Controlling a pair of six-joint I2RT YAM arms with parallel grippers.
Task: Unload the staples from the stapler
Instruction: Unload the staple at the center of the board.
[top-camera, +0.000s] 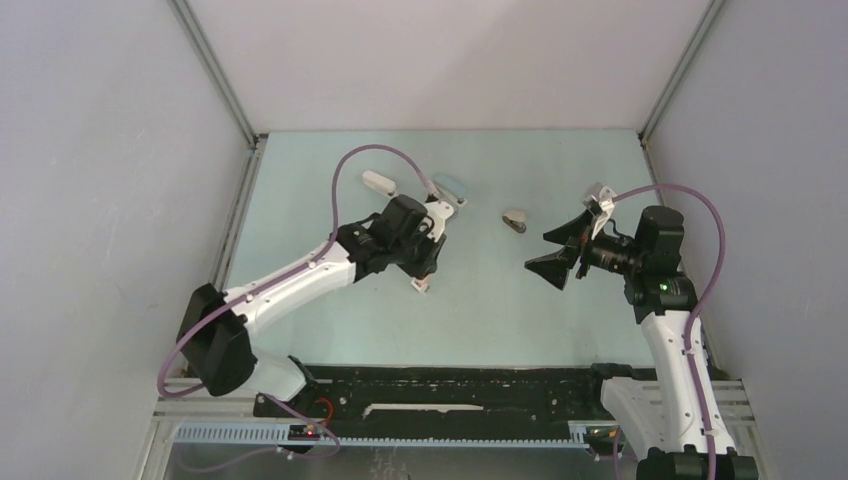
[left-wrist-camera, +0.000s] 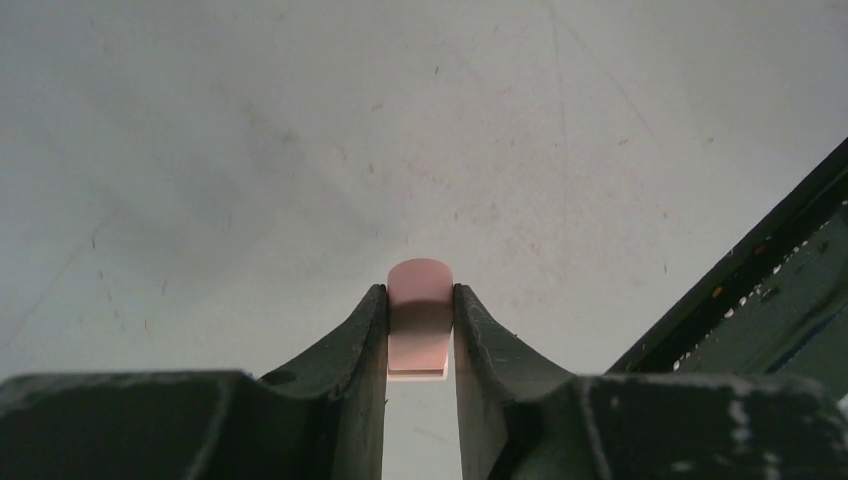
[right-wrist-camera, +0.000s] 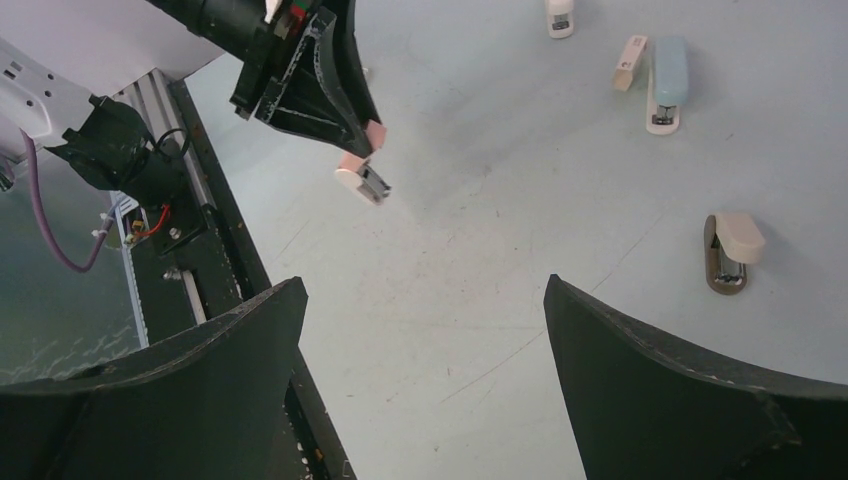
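A: Looking for the staples first: do they show anywhere?

B: No strip can be made out; anything that small is lost in these views. What shows is the pink stapler (right-wrist-camera: 360, 170), held above the table (top-camera: 520, 320) by the left gripper (left-wrist-camera: 420, 300). Its jaws are drawn in tight against the two sides of the pink cap.

A: And how does the stapler hang?

B: In the right wrist view, a white lower part with a dark metal end juts out below the pink cap. It tilts down toward the table without touching it.

A: What lies around the pink stapler?

B: Behind it, toward the back of the table, a white stapler (top-camera: 378, 183) and a blue stapler (right-wrist-camera: 668, 82) lie flat, with a small beige object (right-wrist-camera: 630, 62) just beside the blue one. To its right, a brown and cream stapler (right-wrist-camera: 728, 252) rests alone on the table. Farther right again, the right gripper (top-camera: 553, 252) hovers in the air, jaws spread wide and pointed toward the pink stapler.
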